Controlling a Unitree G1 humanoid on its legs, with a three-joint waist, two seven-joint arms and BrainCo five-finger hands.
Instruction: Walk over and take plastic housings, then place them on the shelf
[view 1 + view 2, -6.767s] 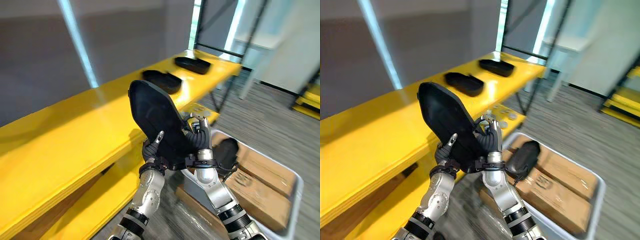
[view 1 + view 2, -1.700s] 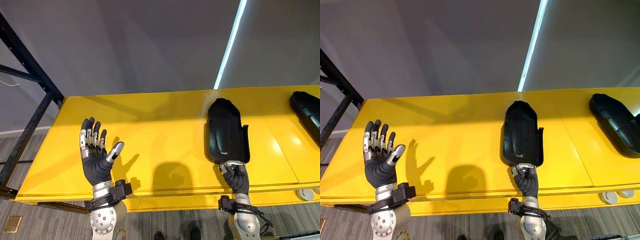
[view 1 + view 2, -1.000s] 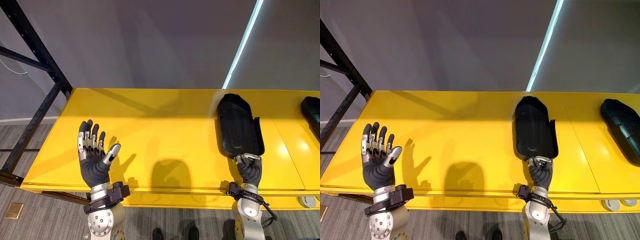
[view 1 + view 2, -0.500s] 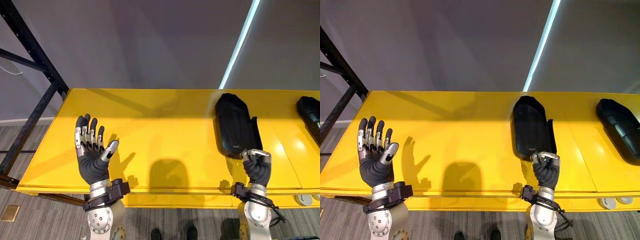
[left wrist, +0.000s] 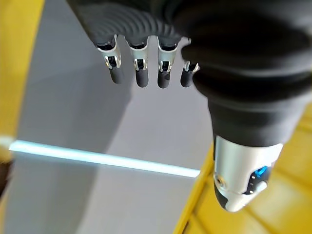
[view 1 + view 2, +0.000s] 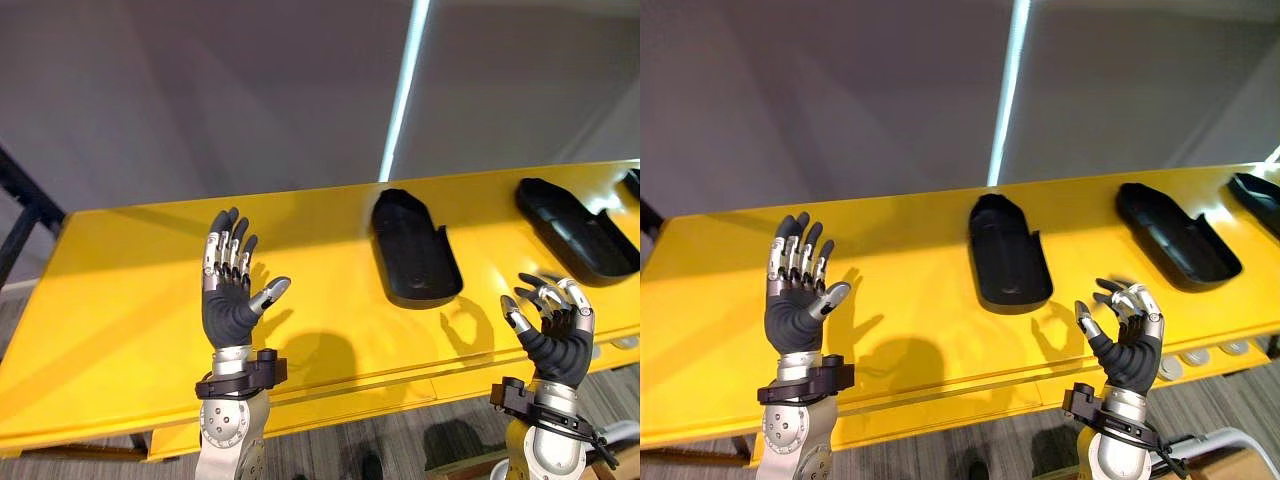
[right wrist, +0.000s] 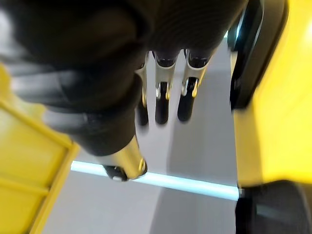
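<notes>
on the shelf (image 6: 120,290), the housing (image 6: 413,250) lies front-to-back (tapered end to the wall); left hand (image 6: 230,305), right hand (image 6: 553,338) spread, empty.

The two eye views sit side by side on the robot's head, near the yellow shelf (image 6: 120,300), looking down over its near edge toward the grey wall (image 6: 200,90) on the far side. They share almost the whole scene: shelf top, black housing (image 6: 413,255) right of the middle, light strip (image 6: 403,90), left hand (image 6: 228,305) and right hand (image 6: 555,335). Each wrist view looks from very close along its own hand's fingers at that same wall and strip, with yellow shelf alongside.
</notes>
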